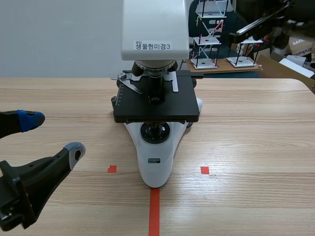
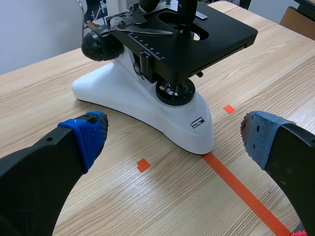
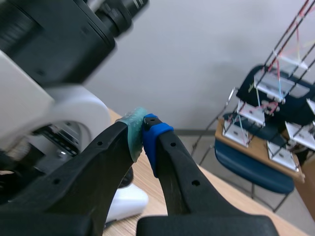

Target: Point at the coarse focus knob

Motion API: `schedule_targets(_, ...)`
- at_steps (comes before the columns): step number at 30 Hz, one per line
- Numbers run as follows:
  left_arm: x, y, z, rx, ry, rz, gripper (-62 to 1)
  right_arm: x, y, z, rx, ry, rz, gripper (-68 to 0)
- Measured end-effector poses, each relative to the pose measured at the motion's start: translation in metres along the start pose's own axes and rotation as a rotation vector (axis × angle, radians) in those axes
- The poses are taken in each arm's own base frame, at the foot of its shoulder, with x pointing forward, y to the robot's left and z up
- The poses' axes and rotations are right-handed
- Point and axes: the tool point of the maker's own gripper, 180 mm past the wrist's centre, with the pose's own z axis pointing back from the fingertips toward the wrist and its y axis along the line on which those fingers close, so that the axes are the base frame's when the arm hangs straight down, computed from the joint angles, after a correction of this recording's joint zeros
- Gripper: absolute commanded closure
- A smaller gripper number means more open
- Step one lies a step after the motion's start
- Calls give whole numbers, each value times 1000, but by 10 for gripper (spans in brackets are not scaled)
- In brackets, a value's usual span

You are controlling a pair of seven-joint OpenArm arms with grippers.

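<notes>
Sideways juts the coarse focus knob (image 2: 101,45), axis level; left claw (image 2: 174,135) spread, right claw (image 3: 144,132) pressed together.

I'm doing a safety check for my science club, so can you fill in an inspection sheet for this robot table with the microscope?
Surface: wooden table with orange-red tape marks.
Job's things: microscope upright at the middle; black coarse focus knob on its side, nothing touching it.
Clutter: nothing seen.
End effectors: left end effector open, short of the microscope; right end effector shut, raised beside the microscope's head.
Cables: nothing seen.
Surroundings: grey wall, stick-frame models, cardboard boxes, blue chair.
</notes>
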Motion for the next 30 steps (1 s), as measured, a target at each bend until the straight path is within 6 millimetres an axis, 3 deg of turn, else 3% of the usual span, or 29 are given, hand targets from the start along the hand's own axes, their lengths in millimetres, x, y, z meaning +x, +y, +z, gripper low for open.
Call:
schedule_targets(6, 0, 0, 0, 0, 0, 0, -566, -48, -31, -26, -61, 114, -71, 0)
schedule_targets(11, 0, 0, 0, 0, 0, 0, -566, -54, -40, -46, -56, 161, -90, 0)
schedule_targets(18, 0, 0, 0, 0, 0, 0, -566, -57, -23, -64, 15, 284, -146, 0)
schedule_targets(22, 0, 0, 0, 0, 0, 0, -566, -61, -5, -64, 93, 317, -175, 0)
schedule_targets(30, 0, 0, 0, 0, 0, 0, -566, -74, 4, -59, 125, 397, -218, 0)
